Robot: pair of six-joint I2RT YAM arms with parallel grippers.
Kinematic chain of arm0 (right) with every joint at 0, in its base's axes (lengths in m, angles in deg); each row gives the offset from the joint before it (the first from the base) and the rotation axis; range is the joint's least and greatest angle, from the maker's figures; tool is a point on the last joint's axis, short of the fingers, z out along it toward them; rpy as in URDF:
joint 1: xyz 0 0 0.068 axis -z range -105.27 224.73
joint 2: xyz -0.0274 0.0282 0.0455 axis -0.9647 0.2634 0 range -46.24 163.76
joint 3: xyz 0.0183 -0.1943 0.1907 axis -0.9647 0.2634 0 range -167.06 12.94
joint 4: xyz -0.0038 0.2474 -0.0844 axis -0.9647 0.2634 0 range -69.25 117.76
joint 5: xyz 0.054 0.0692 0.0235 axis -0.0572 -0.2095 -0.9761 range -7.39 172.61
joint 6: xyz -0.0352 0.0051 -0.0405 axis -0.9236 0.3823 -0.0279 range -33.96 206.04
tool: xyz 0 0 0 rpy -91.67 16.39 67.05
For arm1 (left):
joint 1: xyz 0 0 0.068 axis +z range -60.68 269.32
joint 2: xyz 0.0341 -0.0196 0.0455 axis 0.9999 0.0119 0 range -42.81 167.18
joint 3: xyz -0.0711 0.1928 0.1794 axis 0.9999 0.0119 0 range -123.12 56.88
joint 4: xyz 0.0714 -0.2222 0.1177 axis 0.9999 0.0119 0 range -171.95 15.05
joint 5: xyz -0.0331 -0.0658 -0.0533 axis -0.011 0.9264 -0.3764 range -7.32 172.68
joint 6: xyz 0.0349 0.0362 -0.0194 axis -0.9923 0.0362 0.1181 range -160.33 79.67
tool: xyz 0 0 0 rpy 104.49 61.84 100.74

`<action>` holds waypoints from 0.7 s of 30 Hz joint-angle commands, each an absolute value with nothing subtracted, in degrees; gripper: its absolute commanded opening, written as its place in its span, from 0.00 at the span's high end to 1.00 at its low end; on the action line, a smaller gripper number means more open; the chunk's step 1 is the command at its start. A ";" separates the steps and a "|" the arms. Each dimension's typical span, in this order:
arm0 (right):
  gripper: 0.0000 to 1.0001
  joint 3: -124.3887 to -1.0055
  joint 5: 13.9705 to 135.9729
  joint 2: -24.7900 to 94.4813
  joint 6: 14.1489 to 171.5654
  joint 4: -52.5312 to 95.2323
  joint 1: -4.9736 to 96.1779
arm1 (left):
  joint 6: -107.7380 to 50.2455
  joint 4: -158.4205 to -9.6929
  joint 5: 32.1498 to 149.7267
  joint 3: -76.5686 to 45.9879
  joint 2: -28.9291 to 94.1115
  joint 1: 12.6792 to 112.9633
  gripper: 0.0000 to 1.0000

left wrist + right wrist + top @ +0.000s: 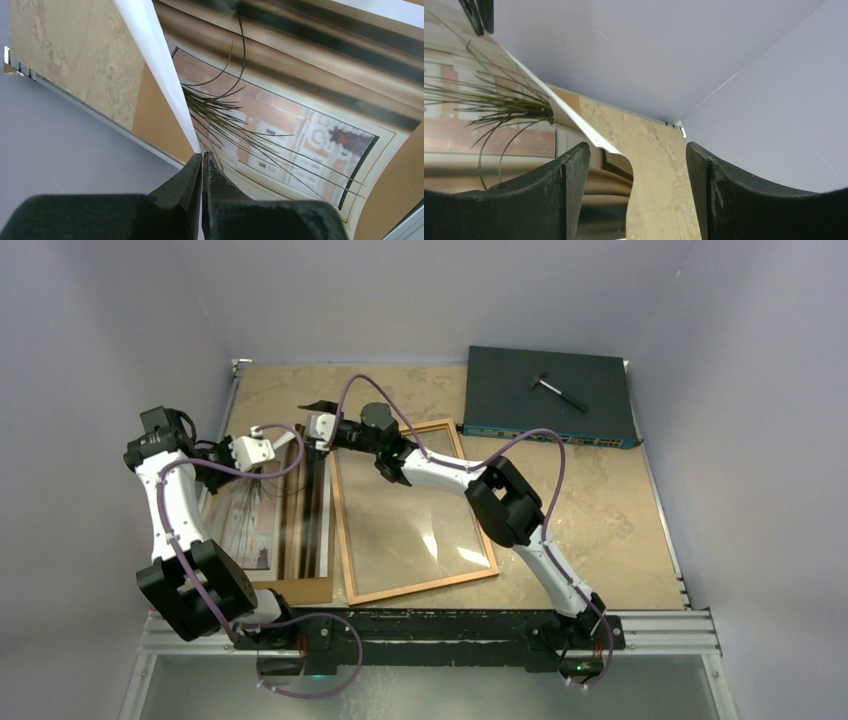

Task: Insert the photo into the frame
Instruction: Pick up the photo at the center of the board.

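Left gripper (201, 165) is closed tight on the white border of the photo (280, 125), its two dark fingertips pressed together with the paper's edge between them. That edge is lifted and the print bows upward, printed side showing its brick-red panel and thin grass blades. Close on the left stands the enclosure wall (90, 440), with little room between it and the left arm. Under the photo lies the brown backing board (155, 120), its bare strip showing along the near edge and beside the raised border, on the mottled tan table (65, 55).

Next comes the right gripper (634, 195) – jaws well apart, one finger (569, 195) on each side of the photo's curled far corner, with table showing in the gap. Whether either pad touches the paper cannot be told.

Just beside the photo's right edge lies the frame (345, 530), flat and turned slightly askew, the right arm crossing over its far part. Its far right corner sits just beside the dark electronics box (520, 380) – a small tool (557, 390) rests on top. Right of the frame is bare table up to the right wall.
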State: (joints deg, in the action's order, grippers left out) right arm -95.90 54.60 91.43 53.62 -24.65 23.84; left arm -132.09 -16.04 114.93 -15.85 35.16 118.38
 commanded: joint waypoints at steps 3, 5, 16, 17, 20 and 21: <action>0.29 -101.40 50.12 90.62 46.20 -15.03 23.05 | -134.60 -16.23 116.69 -15.81 33.25 117.97 1.00; 0.30 -101.26 51.59 90.70 44.92 -15.00 22.44 | -134.78 -16.15 116.69 -15.81 33.28 117.95 1.00; 0.43 -101.67 55.28 91.48 41.86 -16.09 20.87 | -135.77 -16.13 117.30 -15.81 33.04 117.57 1.00; 0.45 -101.74 55.42 91.63 41.77 -16.02 20.78 | -135.92 -16.15 117.30 -15.81 33.04 117.57 1.00; 0.50 -101.45 55.86 91.83 40.58 -15.12 20.61 | -136.25 -16.20 117.46 -15.81 32.82 117.46 1.00; 0.50 -101.15 56.46 91.91 40.06 -15.11 20.54 | -136.40 -16.28 117.52 -15.87 32.83 117.51 1.00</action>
State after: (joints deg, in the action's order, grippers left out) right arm -99.03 54.60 91.43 42.54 -14.90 20.51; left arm -133.71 -16.35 114.99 -15.85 34.61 118.05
